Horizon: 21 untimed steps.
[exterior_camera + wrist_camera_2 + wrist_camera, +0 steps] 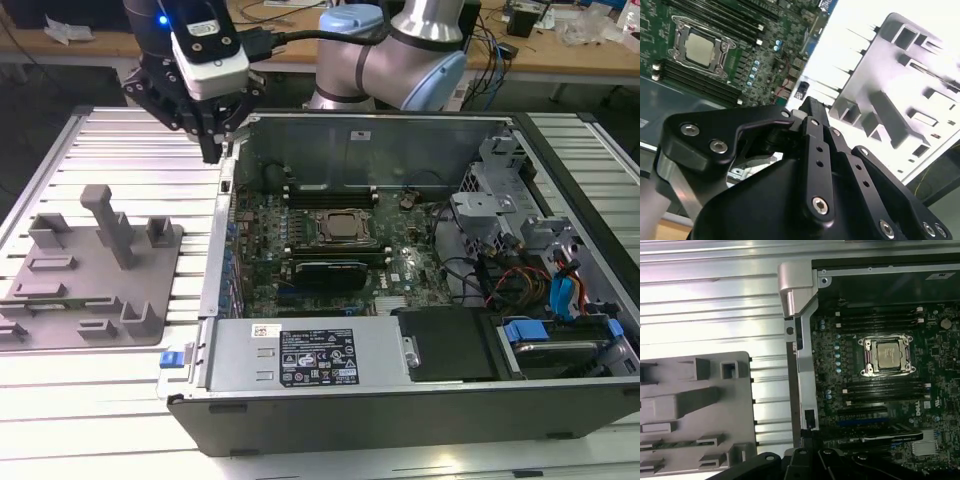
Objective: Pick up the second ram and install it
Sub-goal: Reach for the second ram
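In the first wrist view, the second ram (pixel 670 444) lies slotted in the grey holder tray (pixel 735 405), not grasped. Right of the tray, the pincer (pixel 213 150) hovers at the computer case (pixel 400 400) wall; it is fully shut. Pick-up appears pending and calls for alignment over the stick.

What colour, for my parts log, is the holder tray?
The holder tray is grey, clearest in the exterior view.

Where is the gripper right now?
In the exterior view, the gripper hangs by the corner of the open computer case on the exterior view's left, between the grey holder tray and the processor.
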### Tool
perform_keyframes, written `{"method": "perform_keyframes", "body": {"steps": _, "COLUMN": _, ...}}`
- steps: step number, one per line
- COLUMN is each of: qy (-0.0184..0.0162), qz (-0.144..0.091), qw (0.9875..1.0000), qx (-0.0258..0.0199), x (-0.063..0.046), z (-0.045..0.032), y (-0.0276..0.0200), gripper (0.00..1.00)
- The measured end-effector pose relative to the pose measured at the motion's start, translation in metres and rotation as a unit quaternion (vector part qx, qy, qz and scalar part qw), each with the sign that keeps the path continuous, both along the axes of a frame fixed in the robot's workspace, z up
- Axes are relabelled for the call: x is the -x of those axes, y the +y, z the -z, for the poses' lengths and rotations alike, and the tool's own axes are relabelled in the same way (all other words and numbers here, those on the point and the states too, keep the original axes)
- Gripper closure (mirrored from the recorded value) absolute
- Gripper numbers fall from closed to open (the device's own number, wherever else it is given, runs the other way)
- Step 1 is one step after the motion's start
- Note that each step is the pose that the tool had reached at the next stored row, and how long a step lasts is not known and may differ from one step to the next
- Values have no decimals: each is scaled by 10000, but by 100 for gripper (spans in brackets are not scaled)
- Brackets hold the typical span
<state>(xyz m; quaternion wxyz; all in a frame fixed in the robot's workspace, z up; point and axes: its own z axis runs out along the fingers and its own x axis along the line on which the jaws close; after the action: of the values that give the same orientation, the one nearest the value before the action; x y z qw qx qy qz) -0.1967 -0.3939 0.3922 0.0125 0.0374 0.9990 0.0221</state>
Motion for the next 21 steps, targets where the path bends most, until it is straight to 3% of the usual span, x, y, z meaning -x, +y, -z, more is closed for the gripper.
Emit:
{"method": "perform_keyframes", "body": {"steps": 9, "qy": 0, "qz": 1, "qw": 10000, "qx": 0, "x": 536, "z": 11, "y": 1, "gripper": 92}}
{"method": "perform_keyframes", "body": {"steps": 15, "qy": 0, "qz": 0, "qw": 10000, "qx": 0, "x": 906, "z": 105, "y": 0, "gripper": 92}}
{"method": "perform_keyframes", "body": {"steps": 21, "qy": 0, "qz": 0, "qw": 10000, "qx": 0, "x": 1150, "z": 212, "y": -15, "gripper": 92}}
